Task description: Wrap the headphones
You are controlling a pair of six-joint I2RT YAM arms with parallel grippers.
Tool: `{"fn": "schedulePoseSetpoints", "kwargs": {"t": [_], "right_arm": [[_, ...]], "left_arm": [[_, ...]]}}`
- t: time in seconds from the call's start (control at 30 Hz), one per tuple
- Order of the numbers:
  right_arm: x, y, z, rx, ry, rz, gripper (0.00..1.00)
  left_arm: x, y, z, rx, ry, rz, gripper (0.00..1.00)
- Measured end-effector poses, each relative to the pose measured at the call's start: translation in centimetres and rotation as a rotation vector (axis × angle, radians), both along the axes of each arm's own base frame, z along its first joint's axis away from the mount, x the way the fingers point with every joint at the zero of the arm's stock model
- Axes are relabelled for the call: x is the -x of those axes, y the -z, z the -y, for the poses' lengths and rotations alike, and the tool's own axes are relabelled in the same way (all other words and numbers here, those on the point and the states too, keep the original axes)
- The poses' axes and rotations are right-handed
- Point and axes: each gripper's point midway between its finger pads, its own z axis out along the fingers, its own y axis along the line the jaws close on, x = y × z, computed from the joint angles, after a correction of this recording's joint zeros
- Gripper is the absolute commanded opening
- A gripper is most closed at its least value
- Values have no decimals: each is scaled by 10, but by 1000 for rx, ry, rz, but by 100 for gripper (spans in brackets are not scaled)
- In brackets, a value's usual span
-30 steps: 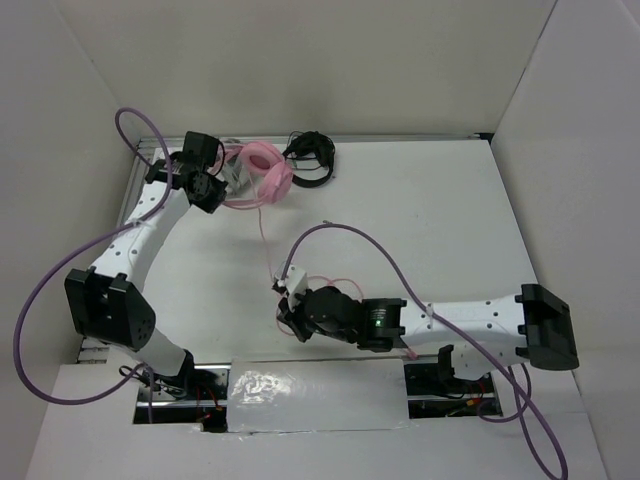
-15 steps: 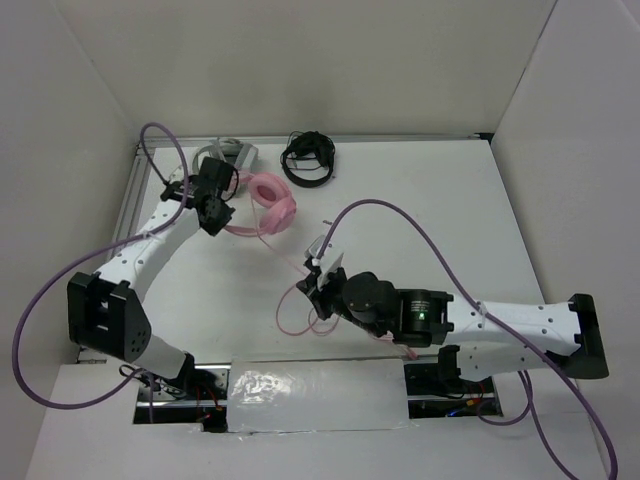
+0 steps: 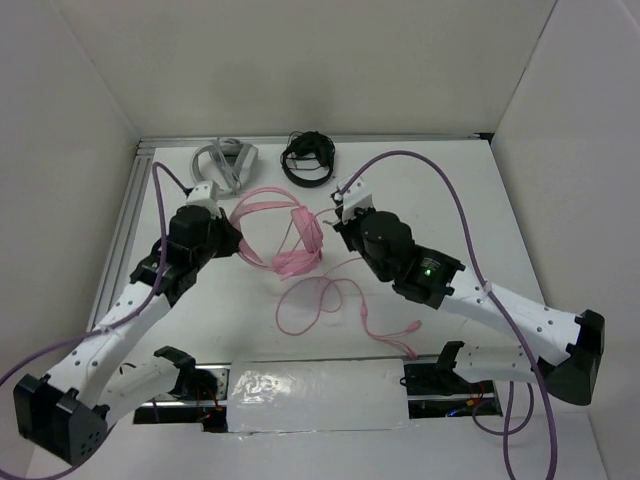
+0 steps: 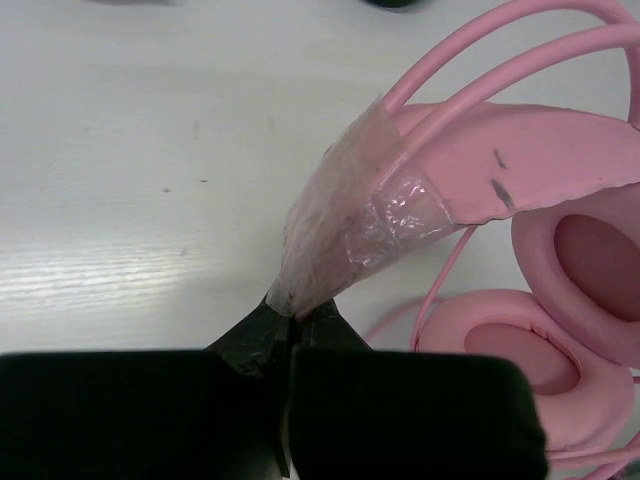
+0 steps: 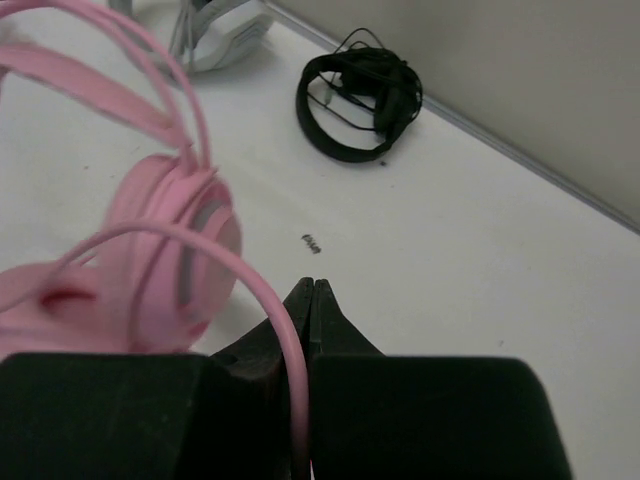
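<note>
Near the middle of the white table (image 3: 450,200), a little toward 10 o'clock, the pink over-ear headphones (image 3: 298,262) are held up between the two arms, headband arching toward 11 o'clock and the padded earcups hanging together at the lower end; the left gripper (image 4: 295,315) comes in from 9 o'clock with its jaws squeezed together on a patch of clear crinkled tape (image 4: 350,220) wound round the headband at its crown, away from the earcups, which I judge serves as an anchor so the set cannot swing while the cord goes round it; the right gripper (image 5: 305,295) reaches in from 3 o'clock, pinching the thin pink cable (image 5: 160,229) between closed fingers close to the earcups, placed there to lead the cord; most of the cable lies loose in loops toward 6 o'clock, so the winding looks barely begun; the slack could snag as it is drawn in; grey headphones (image 3: 222,160) at 11 o'clock and black headphones (image 3: 308,160) at 12 o'clock lie by the far edge, well apart.
</note>
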Motion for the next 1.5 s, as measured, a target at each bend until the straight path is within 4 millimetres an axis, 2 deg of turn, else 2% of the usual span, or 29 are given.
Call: {"fn": "schedulePoseSetpoints", "kwargs": {"t": [0.1,0.2,0.4,0.6,0.83,0.93,1.0,1.13,1.33,1.4,1.5], "right_arm": [[-17,-5,15,5,26,20,2],[-29,-10,24,2,37,39,5],[-42,-17,23,-29,19,64,6],[-68,12,29,-42,39,-20,7],[-73,25,17,-126,-66,-77,15],[-72,26,5,-161,-154,-83,18],[-64,24,-10,-186,-256,-83,19],[-42,15,-35,-220,-453,-76,18],[-24,7,-51,-259,-599,-58,19],[-20,5,-57,-278,-638,-57,19],[-18,7,-68,-308,-697,-71,21]], "left_arm": [[16,-16,17,36,143,76,0],[27,-21,32,52,241,98,0],[44,-20,53,86,361,103,0],[64,-50,61,146,456,212,0],[95,-83,67,189,587,332,0],[112,-87,75,216,684,338,0],[125,-90,83,241,763,328,0],[130,-102,95,271,844,315,0],[133,-107,102,303,893,298,0],[133,-116,104,318,900,303,0],[130,-142,106,339,887,334,0]]}}
